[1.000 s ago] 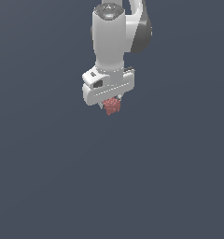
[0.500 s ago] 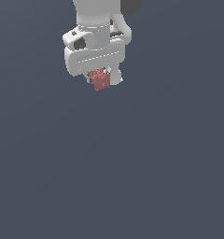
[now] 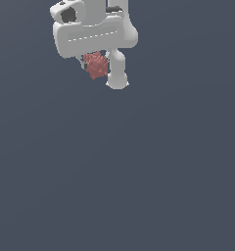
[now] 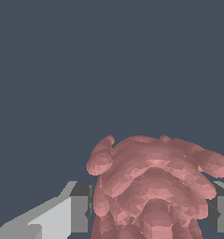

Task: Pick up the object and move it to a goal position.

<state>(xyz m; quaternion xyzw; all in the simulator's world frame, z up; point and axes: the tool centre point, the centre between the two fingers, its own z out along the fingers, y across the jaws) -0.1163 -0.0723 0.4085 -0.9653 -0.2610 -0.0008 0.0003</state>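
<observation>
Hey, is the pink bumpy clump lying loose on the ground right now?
No, the reddish-pink clump hangs clear of the ground under the white gripper, and the wrist view shows it wedged between the jaws.

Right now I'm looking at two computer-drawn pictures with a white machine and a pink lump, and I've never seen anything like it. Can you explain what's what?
These are simulator renders of one robot arm. The exterior view comes from a camera off the arm: the white shape near the top is the arm's end with its tool, shut on a small, knobbly reddish-pink object. The wrist view comes from a camera on the arm itself, looking past the tool's fingers, so the same object looks huge, pinched between them. Everything else is plain dark grey background; no other items show.
</observation>
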